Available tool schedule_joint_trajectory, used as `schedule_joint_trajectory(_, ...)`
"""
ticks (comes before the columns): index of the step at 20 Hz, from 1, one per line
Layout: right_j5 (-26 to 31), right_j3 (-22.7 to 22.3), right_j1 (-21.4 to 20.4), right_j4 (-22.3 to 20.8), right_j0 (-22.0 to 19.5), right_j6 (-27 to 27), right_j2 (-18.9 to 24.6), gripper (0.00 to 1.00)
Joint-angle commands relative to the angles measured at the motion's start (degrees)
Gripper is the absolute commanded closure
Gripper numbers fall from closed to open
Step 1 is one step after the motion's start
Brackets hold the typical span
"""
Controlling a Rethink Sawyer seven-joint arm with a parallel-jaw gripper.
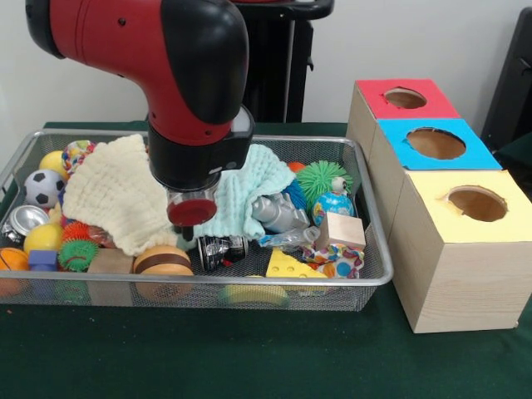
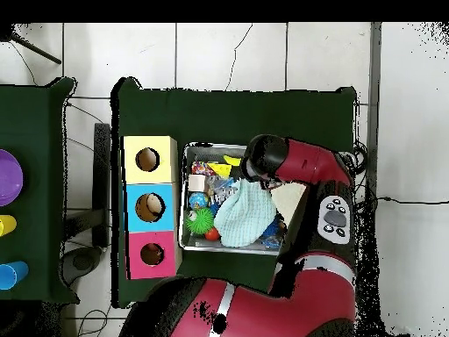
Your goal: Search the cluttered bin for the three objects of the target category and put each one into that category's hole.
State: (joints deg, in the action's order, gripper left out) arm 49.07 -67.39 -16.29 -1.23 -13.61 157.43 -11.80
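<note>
Reading off my two feeds, positions relative to the wire bin [image 1: 378, 278]:
arm: red and black wrist [image 1: 195, 141] hangs low over the bin's middle, above the cloths
gripper: visible under the wrist, but I cannot tell how its fingers stand
cloths: cream cloth [image 1: 116, 195] and mint cloth [image 1: 241, 195] lie on top of the clutter inside
clutter: soccer ball [image 1: 41, 187], green spiky ball [image 1: 324, 179], cheese wedge [image 1: 291, 266], wooden block [image 1: 341, 229], all inside
boxes: red [image 1: 403, 100], blue [image 1: 432, 143], yellow [image 1: 470, 204], in a row just beside the bin, each with a hole on top
target: category unclear, can't name the items
</note>
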Motion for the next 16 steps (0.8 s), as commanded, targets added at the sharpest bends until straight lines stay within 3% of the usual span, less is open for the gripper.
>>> schedule_joint_trajectory(1,-0.5,1.1,2.3,-1.0,-0.2,-2.4,4.9,1.0)
schedule_joint_trajectory(11,-6.7,-2.2,3.4,-1.6,-0.3,-1.6,5.1,1.0)
schedule_joint_trajectory(16,-7.3,0.4,4.9,-1.6,-0.8,-2.3,5.3,1.0)
